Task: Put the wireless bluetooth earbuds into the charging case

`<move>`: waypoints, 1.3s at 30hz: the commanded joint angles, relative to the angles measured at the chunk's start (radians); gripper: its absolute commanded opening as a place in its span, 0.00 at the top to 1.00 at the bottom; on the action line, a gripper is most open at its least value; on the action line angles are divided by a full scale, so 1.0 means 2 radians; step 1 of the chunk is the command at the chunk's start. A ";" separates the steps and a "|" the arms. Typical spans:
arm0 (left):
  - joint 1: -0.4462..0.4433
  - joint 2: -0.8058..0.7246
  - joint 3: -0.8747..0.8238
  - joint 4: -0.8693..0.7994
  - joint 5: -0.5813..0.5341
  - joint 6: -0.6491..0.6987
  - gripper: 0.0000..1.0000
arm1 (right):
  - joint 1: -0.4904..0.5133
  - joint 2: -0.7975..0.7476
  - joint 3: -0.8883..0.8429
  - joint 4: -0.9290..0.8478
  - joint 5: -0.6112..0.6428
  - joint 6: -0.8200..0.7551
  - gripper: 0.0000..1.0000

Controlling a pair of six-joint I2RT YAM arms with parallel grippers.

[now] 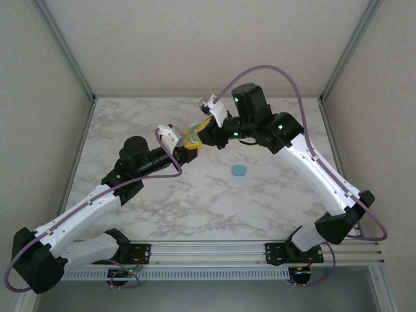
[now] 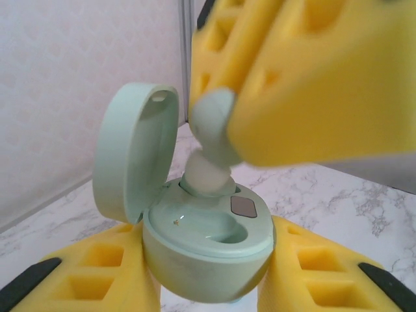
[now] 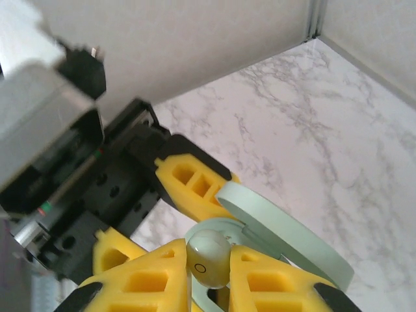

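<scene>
- My left fingers [image 2: 84, 276] are clamped on the pale green charging case [image 2: 208, 244], one yellow finger on each flank, holding it clear of the marble table [image 1: 195, 195].
- The lid [image 2: 133, 153] of the case stands open, hinged up on the left in the left wrist view.
- My right fingers [image 3: 146, 286] are closed on a pale green earbud [image 3: 208, 259], pinching it from both sides directly above the open case.
- In the left wrist view the lower end of the earbud meets the far well of the case, just beside a small grey rectangular patch [image 2: 243, 207]. I cannot tell whether it is seated.
- The near well is unoccupied.
- A small blue-teal piece [image 1: 239, 171] lies flat on the table, well apart from both sets of fingers.
</scene>
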 commanded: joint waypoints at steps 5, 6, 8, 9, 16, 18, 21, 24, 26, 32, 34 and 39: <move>-0.004 -0.002 0.004 0.021 -0.009 0.016 0.79 | -0.015 0.014 0.048 -0.032 -0.035 0.114 0.81; -0.004 -0.002 0.003 0.021 -0.010 0.017 0.79 | -0.015 0.018 0.056 -0.043 -0.033 0.121 0.81; -0.004 -0.002 0.003 0.021 -0.013 0.018 0.79 | -0.015 0.027 0.070 -0.061 -0.033 0.137 0.81; -0.004 -0.002 0.003 0.021 -0.012 0.019 0.79 | -0.015 0.032 0.077 -0.069 -0.032 0.146 0.81; -0.004 -0.001 0.003 0.023 -0.017 0.021 0.79 | -0.015 0.049 0.097 -0.098 -0.037 0.192 0.82; -0.004 -0.002 0.003 0.023 -0.018 0.021 0.79 | -0.015 0.053 0.101 -0.106 -0.038 0.204 0.82; -0.004 -0.001 0.005 0.023 -0.017 0.022 0.79 | -0.015 0.054 0.101 -0.110 -0.040 0.211 0.82; -0.004 0.001 0.006 0.024 -0.015 0.021 0.79 | -0.014 0.056 0.101 -0.113 -0.045 0.213 0.82; -0.004 0.003 0.006 0.024 -0.014 0.020 0.79 | -0.014 0.057 0.099 -0.111 -0.053 0.219 0.82; -0.004 0.005 0.008 0.027 -0.013 0.018 0.79 | -0.009 0.068 0.105 -0.121 -0.056 0.225 0.82; -0.004 0.005 0.008 0.028 -0.011 0.017 0.79 | -0.009 0.070 0.105 -0.127 -0.044 0.224 0.82; -0.004 0.005 0.008 0.031 -0.008 0.014 0.79 | -0.007 0.072 0.106 -0.134 -0.019 0.226 0.82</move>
